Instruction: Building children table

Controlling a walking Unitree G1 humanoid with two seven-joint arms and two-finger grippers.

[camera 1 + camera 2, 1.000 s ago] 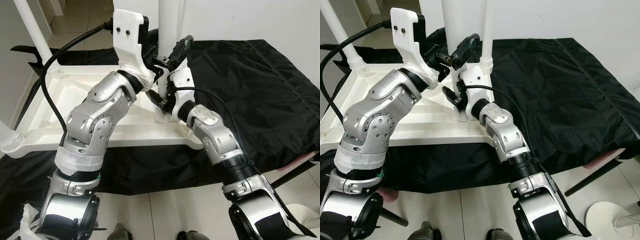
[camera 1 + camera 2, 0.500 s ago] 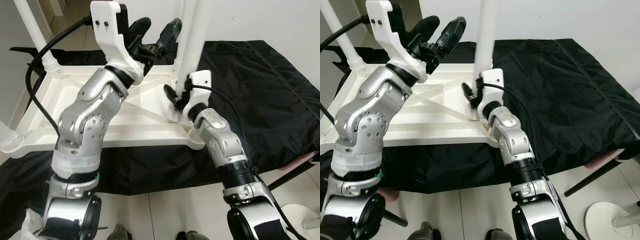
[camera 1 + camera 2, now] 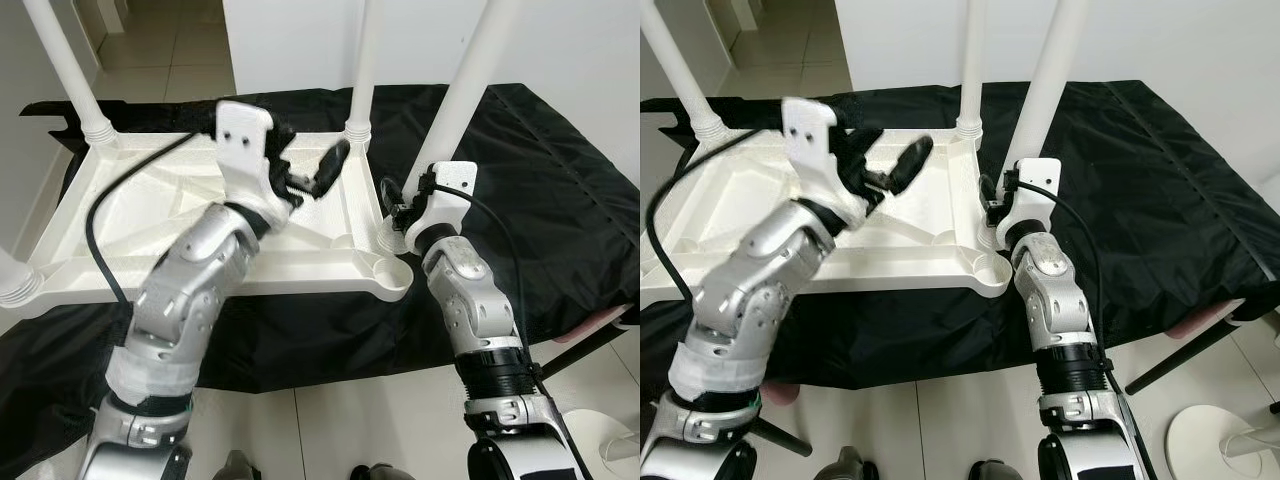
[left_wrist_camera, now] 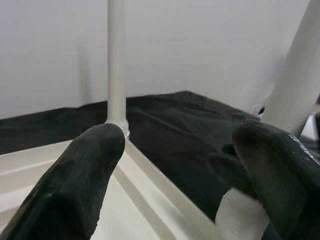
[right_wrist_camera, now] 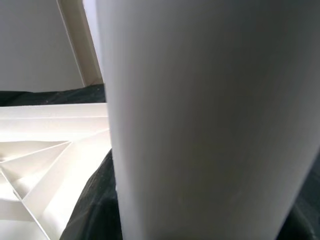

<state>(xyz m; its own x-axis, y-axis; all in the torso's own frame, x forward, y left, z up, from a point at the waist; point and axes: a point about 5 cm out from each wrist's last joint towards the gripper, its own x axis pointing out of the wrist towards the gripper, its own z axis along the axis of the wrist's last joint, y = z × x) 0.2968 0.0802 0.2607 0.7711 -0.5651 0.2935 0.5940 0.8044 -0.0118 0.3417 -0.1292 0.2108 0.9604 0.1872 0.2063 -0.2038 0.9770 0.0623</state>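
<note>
The white children's table (image 3: 150, 200) lies upside down on a black cloth. Two legs stand screwed in at its far corners (image 3: 65, 70) (image 3: 360, 70), and a third shows at the near left corner (image 3: 12, 280). My right gripper (image 3: 398, 210) is shut on the lower end of a loose white leg (image 3: 470, 100). That leg leans to the right just over the near right corner socket (image 3: 392, 272); whether it sits in the socket is hidden. My left gripper (image 3: 305, 165) hovers open over the table's underside, holding nothing, its fingers (image 4: 75, 190) spread wide.
The black cloth (image 3: 540, 180) covers the raised surface under the table and stretches to the right. Beyond its near edge lies tiled floor (image 3: 340, 420), with a white round object (image 3: 620, 440) at the bottom right. A white wall stands behind.
My left gripper let go of the leg, opened and dropped back left over the table's underside. My right gripper carried the leg right to the near right corner, where it now leans.
</note>
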